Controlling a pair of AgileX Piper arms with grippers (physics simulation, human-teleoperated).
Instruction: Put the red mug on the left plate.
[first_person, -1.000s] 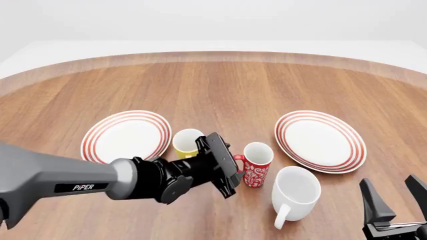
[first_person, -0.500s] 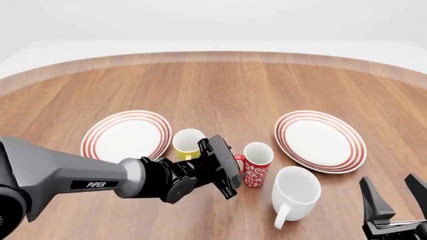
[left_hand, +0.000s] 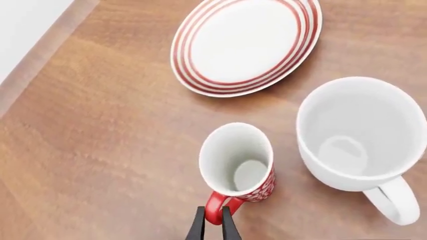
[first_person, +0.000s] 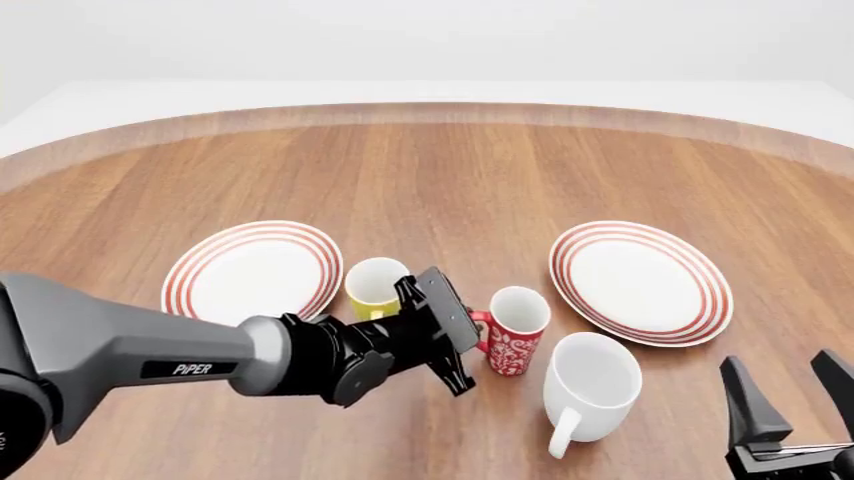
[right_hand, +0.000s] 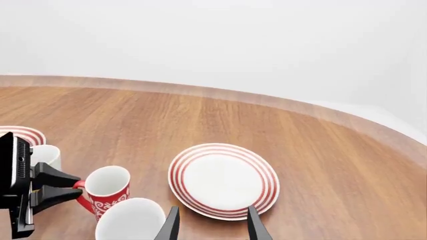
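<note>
At the near edge, around 5 o'clock in the front view, the right gripper (first_person: 798, 405) is hovering low with its fingers spread wide and nothing between them. Just beyond it, the white mug (first_person: 589, 383) is standing on the table (first_person: 467, 170), its handle pointing toward 7 o'clock. At the centre, the left gripper (left_hand: 213, 223) is pinching the red handle of the red mug (first_person: 513, 331) with its fingers drawn narrow around it; the mug is leaning slightly, and whether its base is touching the wood cannot be told. The yellow mug (first_person: 375, 287) is sitting at 10 o'clock from the red one, partly hidden behind the left arm. The left plate (first_person: 254, 273) is lying bare farther toward 9 o'clock, the right plate (first_person: 642, 281) toward 2 o'clock.
</note>
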